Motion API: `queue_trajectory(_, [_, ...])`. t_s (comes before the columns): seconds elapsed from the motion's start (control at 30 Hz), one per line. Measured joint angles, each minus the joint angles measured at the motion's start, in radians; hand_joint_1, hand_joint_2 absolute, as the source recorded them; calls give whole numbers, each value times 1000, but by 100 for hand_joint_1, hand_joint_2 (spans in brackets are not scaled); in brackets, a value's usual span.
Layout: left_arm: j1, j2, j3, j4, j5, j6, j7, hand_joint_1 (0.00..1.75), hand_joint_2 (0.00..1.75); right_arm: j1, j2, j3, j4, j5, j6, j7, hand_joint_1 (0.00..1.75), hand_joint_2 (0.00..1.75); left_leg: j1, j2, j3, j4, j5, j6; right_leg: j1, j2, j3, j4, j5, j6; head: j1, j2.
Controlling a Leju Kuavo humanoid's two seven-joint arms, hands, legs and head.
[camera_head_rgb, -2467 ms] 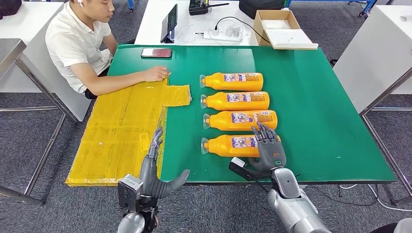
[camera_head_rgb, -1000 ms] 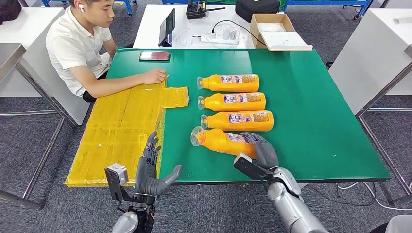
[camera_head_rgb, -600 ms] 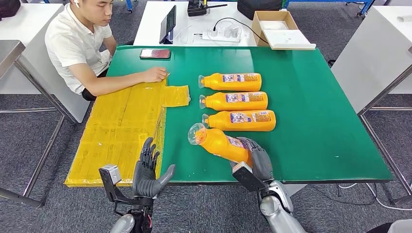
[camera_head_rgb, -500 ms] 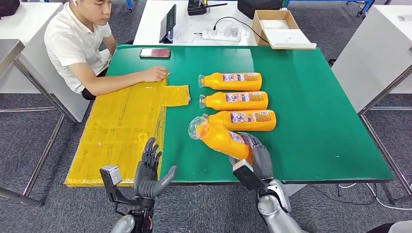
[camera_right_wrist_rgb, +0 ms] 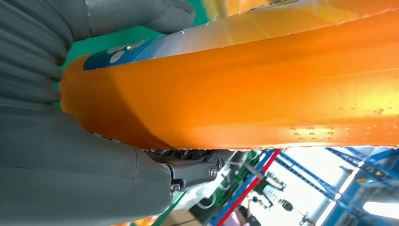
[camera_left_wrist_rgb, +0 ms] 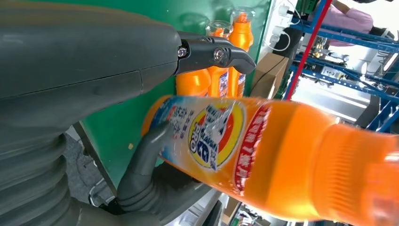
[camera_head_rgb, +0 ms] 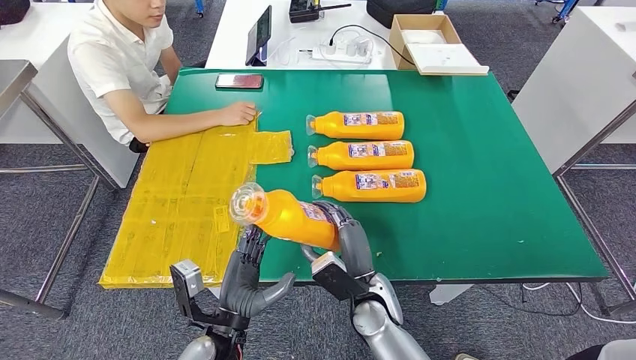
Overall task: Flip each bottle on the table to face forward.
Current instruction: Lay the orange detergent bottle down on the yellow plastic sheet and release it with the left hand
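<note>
I saw my right robot hand [camera_head_rgb: 352,244] gripping a lifted orange bottle [camera_head_rgb: 289,216] (cap tilted left), left robot hand [camera_head_rgb: 247,274] spread, holding nothing.

Glossy orange plastic bottle [camera_head_rgb: 289,216]; matt green table [camera_head_rgb: 480,172]; crinkled yellow film [camera_head_rgb: 187,202].

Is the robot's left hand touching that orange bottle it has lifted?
Cannot tell. In the head view the left hand sits just under the bottle held by the right hand, its fingertips overlapping the bottle's outline, with neither contact nor gap plain.
</note>
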Motion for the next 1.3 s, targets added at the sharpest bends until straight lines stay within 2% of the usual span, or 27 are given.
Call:
queue_trajectory(0.3, [-38, 0, -11, 21, 6, -2, 15, 0, 175, -43, 53, 109, 70, 58, -50, 4, 175, 175, 0, 0, 0, 0, 0, 0, 0, 0, 0, 0, 0, 0, 0, 0])
queue_trajectory(1.07, [-41, 1, -11, 34, 11, 0, 16, 0, 175, -69, 57, 136, 119, 61, -54, 4, 175, 175, 0, 0, -1, 0, 0, 0, 0, 0, -1, 0, 0, 0, 0, 0])
queue_trajectory(1.3, [-48, -6, 6, 35, 70, 36, 23, 0, 175, -66, 74, 200, 142, 118, -81, 2, 175, 175, 0, 0, -2, 0, 0, 0, 0, 0, -2, 0, 0, 0, 0, 0])
